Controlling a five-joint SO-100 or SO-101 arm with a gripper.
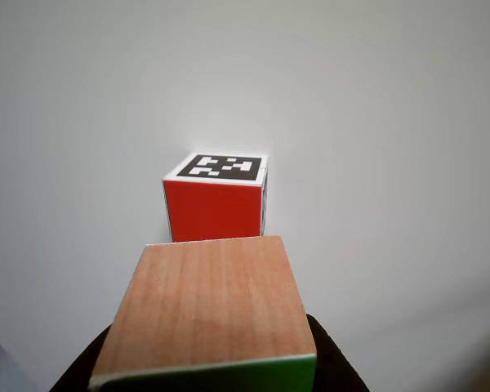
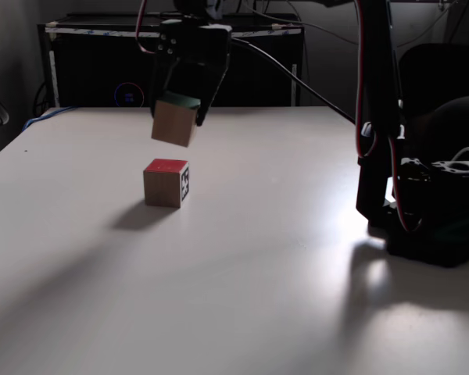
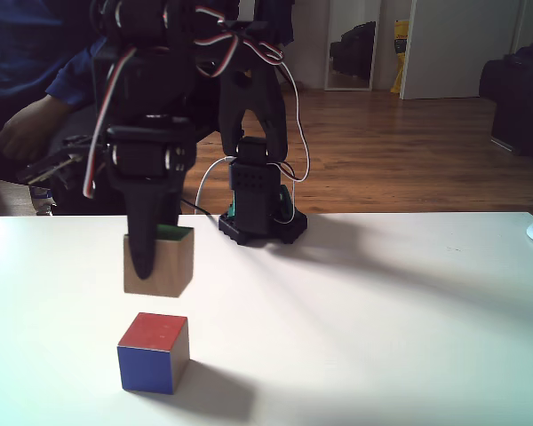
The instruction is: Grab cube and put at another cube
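Wood grain fills the foreground of the other view: the cube (image 1: pixel 206 310), green, white-edged face up with bare light-brown sides, sits clamped in the gripper (image 1: pixel 208 371), above and short of the red cube (image 1: pixel 215 198) with its black-and-white marker. In a fixed view the gripper (image 2: pixel 180 117) holds the cube (image 2: pixel 173 123) tilted above the red cube (image 2: pixel 166 182); we judge it should level before lowering. In another fixed view the cube (image 3: pixel 160 262) hangs apart from the red cube (image 3: pixel 154 352).
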